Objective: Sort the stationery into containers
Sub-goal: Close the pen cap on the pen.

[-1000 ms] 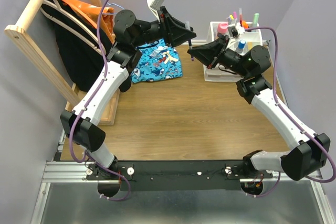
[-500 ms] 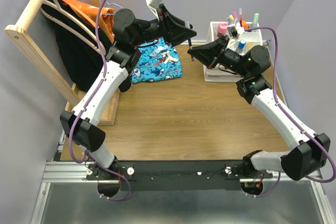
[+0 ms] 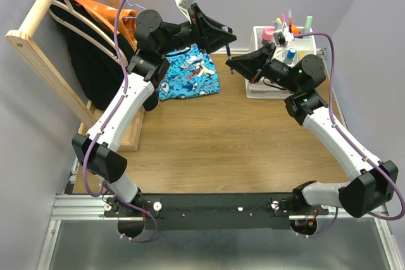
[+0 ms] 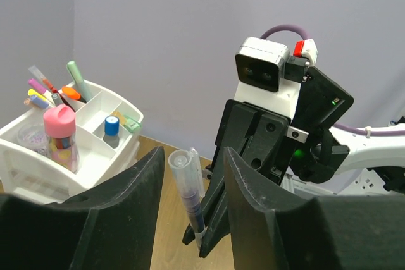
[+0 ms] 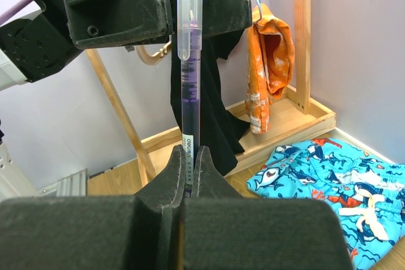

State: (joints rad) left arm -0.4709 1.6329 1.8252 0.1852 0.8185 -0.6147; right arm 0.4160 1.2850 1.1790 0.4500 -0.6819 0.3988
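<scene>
Pen: light, stiff, slick barrel, likely to slip. Right gripper pinches its lower end. Left gripper stands half-wide around the capped end, not touching. Best hold: mid-barrel.

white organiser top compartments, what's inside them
In the white organiser: a pink-capped tube, a small blue-capped jar, and pens standing with a green highlighter in the back compartment. The walls hide parts of the compartment floors and the pens' lower ends.
</scene>
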